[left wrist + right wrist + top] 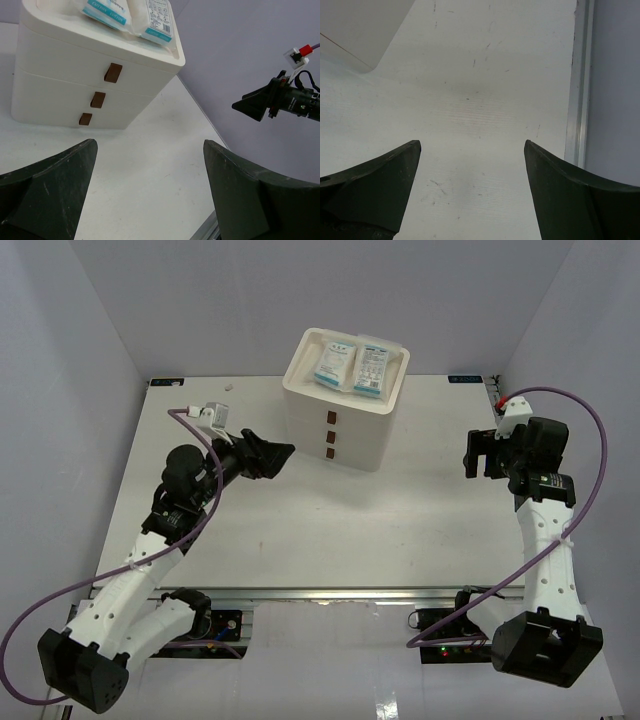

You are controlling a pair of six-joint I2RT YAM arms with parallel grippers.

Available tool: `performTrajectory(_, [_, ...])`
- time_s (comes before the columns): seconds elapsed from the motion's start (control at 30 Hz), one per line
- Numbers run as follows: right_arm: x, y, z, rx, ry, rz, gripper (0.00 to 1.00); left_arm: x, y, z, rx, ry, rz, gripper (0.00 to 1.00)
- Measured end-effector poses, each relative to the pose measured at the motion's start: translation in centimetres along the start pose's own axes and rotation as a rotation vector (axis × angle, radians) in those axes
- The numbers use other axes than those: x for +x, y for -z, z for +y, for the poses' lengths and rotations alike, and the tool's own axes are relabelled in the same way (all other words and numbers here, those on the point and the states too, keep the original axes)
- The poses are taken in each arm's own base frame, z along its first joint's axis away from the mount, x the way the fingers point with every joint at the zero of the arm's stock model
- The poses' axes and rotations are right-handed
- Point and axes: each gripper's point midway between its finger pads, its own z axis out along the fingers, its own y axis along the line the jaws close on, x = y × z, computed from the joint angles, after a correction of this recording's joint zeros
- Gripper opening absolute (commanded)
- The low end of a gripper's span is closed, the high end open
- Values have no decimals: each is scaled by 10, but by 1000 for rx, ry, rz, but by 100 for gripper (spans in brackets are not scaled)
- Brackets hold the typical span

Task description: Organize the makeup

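Packets: two blue-and-white packets lay side by side atop the drawer box, just ahead of the left gripper, apparently tidied there.
Left gripper: spread wide, empty, facing the drawers.
Right gripper: spread, empty, well apart.

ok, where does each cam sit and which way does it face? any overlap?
Top external: above, behind the bases, looking down on the table; both arms show, left gripper and right gripper.
Left wrist: faces across the table at the drawer box front; the left fingers frame the bottom.
Right wrist: looks down at the table by its edge rail; the right fingers at the bottom.
Shared: top external and left wrist both show the drawer box, the packets on it, the right gripper.
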Motion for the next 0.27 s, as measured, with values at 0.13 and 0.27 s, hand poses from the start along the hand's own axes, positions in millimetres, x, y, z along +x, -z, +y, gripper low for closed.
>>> performTrajectory(0.13, [-2, 0, -2, 12, 1, -8, 90, -3, 3, -3, 7, -7, -11, 98])
performTrajectory(0.27, [-7, 0, -3, 13, 1, -22, 90, -1, 2, -1, 2, -7, -3, 98])
